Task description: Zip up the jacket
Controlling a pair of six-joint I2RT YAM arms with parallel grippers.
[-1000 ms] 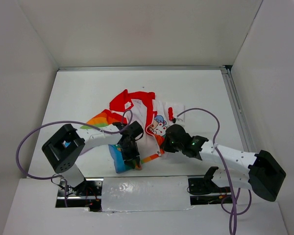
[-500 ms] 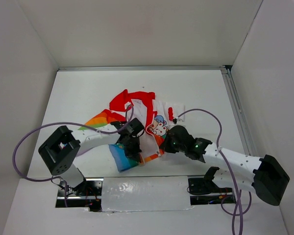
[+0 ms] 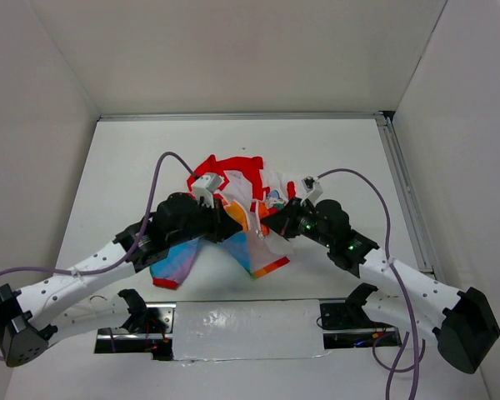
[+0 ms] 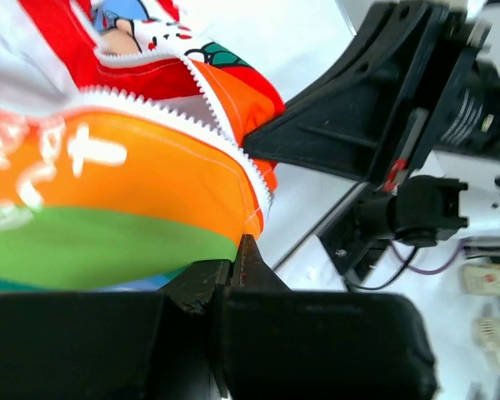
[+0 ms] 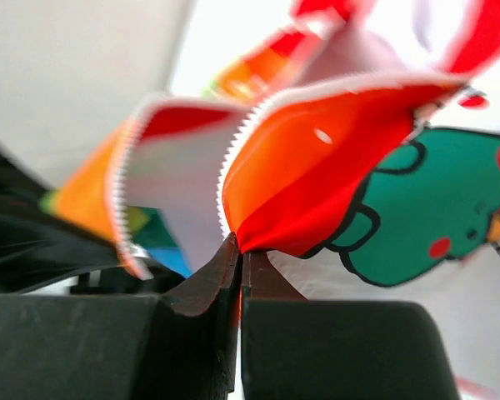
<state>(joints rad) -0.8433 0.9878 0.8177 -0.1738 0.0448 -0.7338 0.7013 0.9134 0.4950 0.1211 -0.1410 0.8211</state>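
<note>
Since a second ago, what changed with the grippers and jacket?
The left gripper closed on the jacket at its zipper edge, and that arm rose and reached farther in. The blue panel shifted right. The right gripper moved slightly farther in. Unchanged: right gripper stays shut on the jacket; red collar still at the far side.

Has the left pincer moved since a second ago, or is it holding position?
Yes. The left pincer, shut on the jacket, has moved away from the taped strip at the near edge, deeper into the workspace.
</note>
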